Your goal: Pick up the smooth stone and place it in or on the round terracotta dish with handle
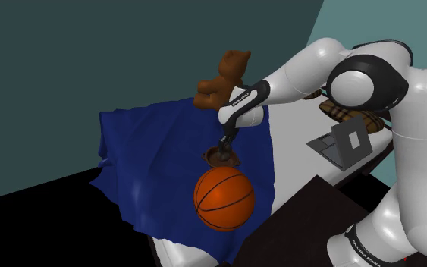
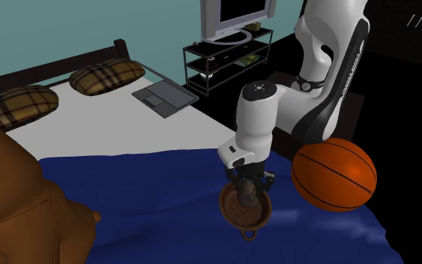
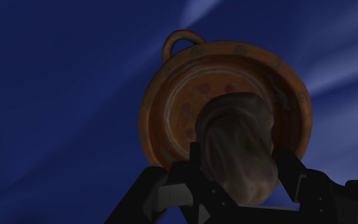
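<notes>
1. Stone [image 3: 238,149]: mottled grey-brown, clamped between the two black fingers of the gripper [image 3: 238,181], one finger on each flank. It hangs directly over the bowl of the dish [image 3: 171,95].
2. Dish: round, orange-brown, with a ring handle [image 3: 180,39]. It sits on the blue blanket [image 1: 151,152]. In the second exterior view the handle points to 6 o'clock of the dish.
3. Reason for pose: the arm points the gripper straight down, so the stone should land inside the rim and not on the cloth.
4. Contact: whether the stone already touches the dish floor cannot be told.
5. Stage, as judged: carry complete, release pending. Lower if needed, then part the fingers.
6. Hazard: the basketball [image 1: 224,199] lies near, at 6 o'clock of the dish in the shoulder view. Retract vertically to avoid it.
</notes>
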